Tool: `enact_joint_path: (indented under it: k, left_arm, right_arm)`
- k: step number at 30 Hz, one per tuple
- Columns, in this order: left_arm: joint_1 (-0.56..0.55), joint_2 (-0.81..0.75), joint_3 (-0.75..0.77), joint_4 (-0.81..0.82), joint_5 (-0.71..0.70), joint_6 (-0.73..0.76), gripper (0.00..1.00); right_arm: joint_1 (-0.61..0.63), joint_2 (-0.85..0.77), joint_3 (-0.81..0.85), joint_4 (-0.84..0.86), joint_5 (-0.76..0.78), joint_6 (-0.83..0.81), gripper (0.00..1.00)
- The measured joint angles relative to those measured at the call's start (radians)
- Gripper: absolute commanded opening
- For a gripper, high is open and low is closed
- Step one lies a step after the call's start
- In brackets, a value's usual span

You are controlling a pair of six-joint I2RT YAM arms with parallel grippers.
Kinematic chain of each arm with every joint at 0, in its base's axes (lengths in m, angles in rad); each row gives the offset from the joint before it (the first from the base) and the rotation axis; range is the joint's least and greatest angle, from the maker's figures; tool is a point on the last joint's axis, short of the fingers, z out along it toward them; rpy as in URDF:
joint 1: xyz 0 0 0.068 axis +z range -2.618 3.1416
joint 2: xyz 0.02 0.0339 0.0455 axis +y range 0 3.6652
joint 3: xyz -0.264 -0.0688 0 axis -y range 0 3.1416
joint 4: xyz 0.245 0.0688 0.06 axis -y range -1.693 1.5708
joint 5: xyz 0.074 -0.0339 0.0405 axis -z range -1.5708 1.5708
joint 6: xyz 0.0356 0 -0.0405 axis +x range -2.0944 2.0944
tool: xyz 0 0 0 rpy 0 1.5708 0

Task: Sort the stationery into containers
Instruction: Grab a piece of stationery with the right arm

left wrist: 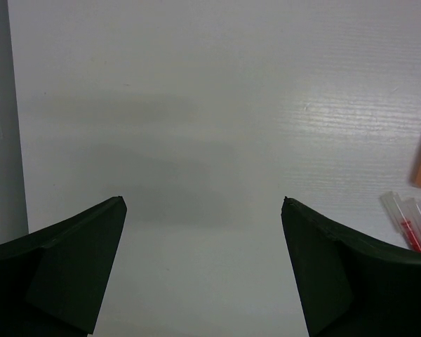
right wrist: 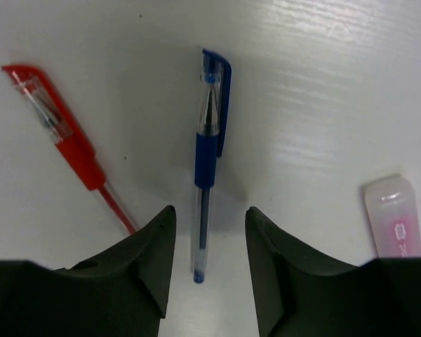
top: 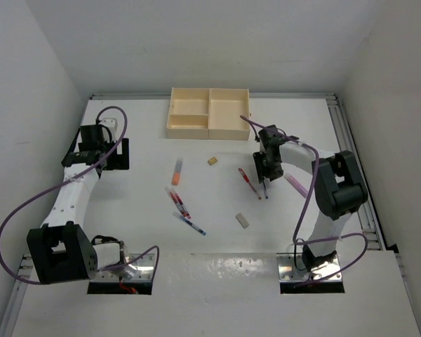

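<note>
Evidently mid-pick, the right gripper [right wrist: 209, 217] straddles a blue pen [right wrist: 207, 151] lying on the table [right wrist: 323, 84], jaws parted, seemingly not yet touching it. Next: close, lift, carry to the cream tray [top: 229, 118]. The left gripper [left wrist: 203, 203] hangs open-jawed.

White table [top: 147, 158], matte, faint grain seen in the wrist views. Enclosed on three sides by plain pale panels: left wall [top: 28, 105], back wall [top: 210, 42], right wall [top: 400, 105]. Metal rail [top: 351, 161] noted along the table's right edge; a similar strip along the far edge. Glossy white panel [top: 217, 274] across the near edge, carrying a bright glare patch. Lighting diffuse, from above; shadows soft and grey. No windows in view. Floor not seen.
</note>
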Motion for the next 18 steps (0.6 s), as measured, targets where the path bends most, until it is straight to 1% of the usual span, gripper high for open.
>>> enact_joint_path:
  k: [2,5,6,8,9,12,15,18]
  left_arm:
    - [0.0,0.009,0.005,-0.001,-0.002,0.0,1.0]
    - [0.0,0.02,0.016,-0.006,-0.006,0.0,1.0]
    - [0.0,0.024,0.019,-0.006,-0.007,0.0,1.0]
    - [0.0,0.027,0.023,-0.006,-0.009,0.001,1.0]
    - [0.0,0.029,0.023,-0.006,-0.01,0.0,1.0]
    - [0.001,0.04,0.024,-0.006,-0.018,-0.001,1.0]
    - [0.005,0.056,0.026,-0.006,-0.018,-0.003,1.0]
    - [0.008,0.066,0.031,-0.005,-0.01,0.003,1.0]
  right_arm:
    - [0.002,0.04,0.02,0.007,0.007,0.004,0.4]
    - [0.003,0.087,0.053,0.002,0.008,0.01,0.3]
    - [0.003,0.093,0.061,0.006,0.01,0.01,0.21]
    - [0.003,0.108,0.082,0.008,0.007,0.014,0.12]
    - [0.003,0.114,0.089,0.007,0.007,0.014,0.05]
    - [0.003,0.122,0.106,-0.007,0.01,0.018,0.0]
    - [0.003,0.122,0.134,-0.051,0.007,0.016,0.0]
    - [0.002,0.114,0.215,-0.109,-0.021,0.0,0.0]
